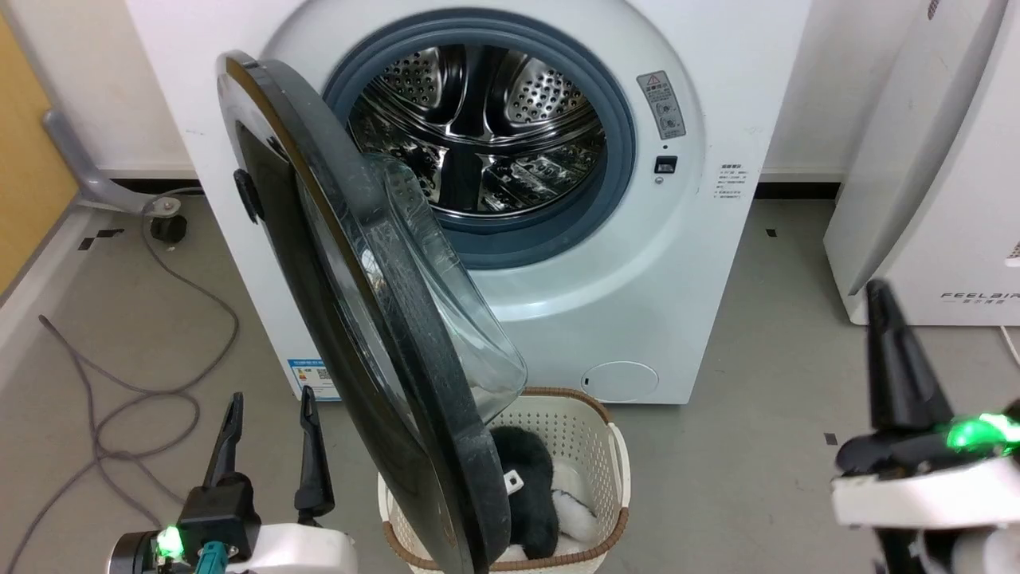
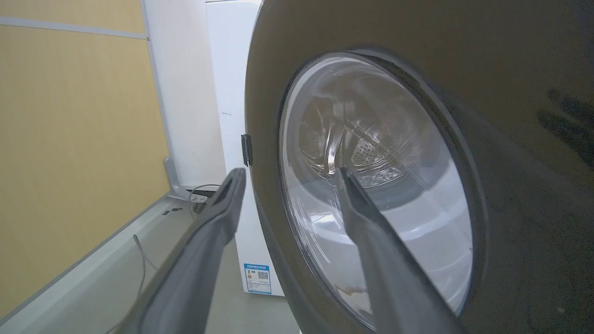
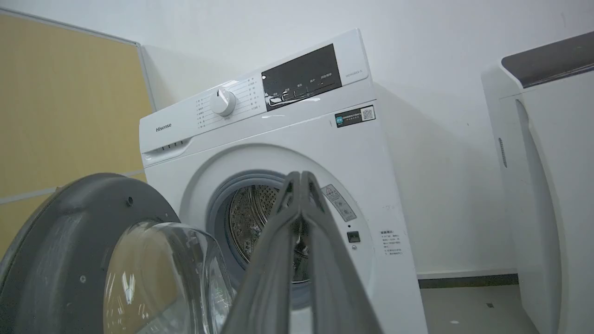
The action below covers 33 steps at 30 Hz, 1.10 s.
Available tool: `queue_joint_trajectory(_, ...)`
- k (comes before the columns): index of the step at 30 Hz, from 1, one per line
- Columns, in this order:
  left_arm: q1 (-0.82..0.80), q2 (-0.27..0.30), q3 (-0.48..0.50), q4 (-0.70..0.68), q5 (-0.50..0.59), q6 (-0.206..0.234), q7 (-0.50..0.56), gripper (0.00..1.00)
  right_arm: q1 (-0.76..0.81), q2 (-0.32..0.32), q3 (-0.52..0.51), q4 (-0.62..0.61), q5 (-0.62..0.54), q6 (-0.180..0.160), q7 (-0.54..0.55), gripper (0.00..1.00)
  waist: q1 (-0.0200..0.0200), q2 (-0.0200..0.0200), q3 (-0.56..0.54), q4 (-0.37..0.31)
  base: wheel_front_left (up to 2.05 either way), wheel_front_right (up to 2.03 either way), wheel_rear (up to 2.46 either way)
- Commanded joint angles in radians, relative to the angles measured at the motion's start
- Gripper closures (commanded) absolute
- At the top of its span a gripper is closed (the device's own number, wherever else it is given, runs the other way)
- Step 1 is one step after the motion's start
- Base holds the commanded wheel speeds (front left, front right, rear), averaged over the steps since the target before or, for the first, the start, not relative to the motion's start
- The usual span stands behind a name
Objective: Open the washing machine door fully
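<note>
The white washing machine (image 1: 685,263) stands ahead with its steel drum (image 1: 478,127) exposed. Its round black door (image 1: 343,319), hinged on the left, hangs swung out toward me at roughly a right angle, the clear glass bowl (image 1: 446,303) facing right. My left gripper (image 1: 271,402) is open at the lower left, apart from the door's outer face. Along the left wrist view, that gripper (image 2: 287,172) points at the door (image 2: 510,93) and its glass window (image 2: 371,176). My right gripper (image 1: 876,291) is shut at the lower right, holding nothing. The right wrist view shows the right gripper (image 3: 300,176), washer (image 3: 287,134) and door (image 3: 60,241).
A white laundry basket (image 1: 590,430) holding dark and white cloth sits on the floor just below the door. Grey cables (image 1: 143,383) loop over the floor at left. A white appliance marked FEELAIR (image 1: 940,159) stands at right. A yellow panel (image 1: 24,159) lines the left wall.
</note>
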Motion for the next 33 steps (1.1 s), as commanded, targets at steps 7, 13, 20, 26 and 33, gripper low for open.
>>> queue_joint_trajectory(7, 0.022, 0.001, -0.002, -0.003, 0.001, -0.001, -0.005, 0.00, 0.107, 0.073, -0.054, 0.016, -0.328, 0.007, -0.004, 1.00, 0.0000, 0.0000, -0.003, -0.001, 0.00, 0.00, 0.00)
queue_joint_trajectory(13, 0.023, 0.001, -0.008, -0.005, -0.004, 0.003, -0.005, 0.00, 0.193, 0.115, -0.114, 0.051, -0.430, 0.007, -0.004, 1.00, 0.0000, 0.0000, -0.003, 0.006, 0.00, 0.00, 0.00)
queue_joint_trajectory(20, 0.026, 0.001, -0.007, 0.000, -0.004, 0.002, -0.005, 0.00, 0.205, 0.128, -0.125, 0.089, -0.424, 0.007, -0.004, 0.00, 0.0000, 0.0000, -0.001, 0.003, 0.00, 0.00, 0.00)
queue_joint_trajectory(26, 0.022, 0.001, -0.006, 0.009, -0.005, 0.002, -0.005, 0.00, 0.203, 0.129, -0.125, 0.101, -0.417, 0.007, -0.004, 0.00, 0.0000, 0.0000, -0.002, 0.007, 0.00, 0.00, 0.00)
queue_joint_trajectory(33, 0.011, 0.001, 0.003, 0.007, -0.005, 0.006, -0.005, 0.67, 0.207, 0.130, -0.133, 0.104, -0.431, 0.007, -0.004, 0.00, 0.0000, 0.0000, 0.000, 0.016, 0.00, 0.00, 0.00)
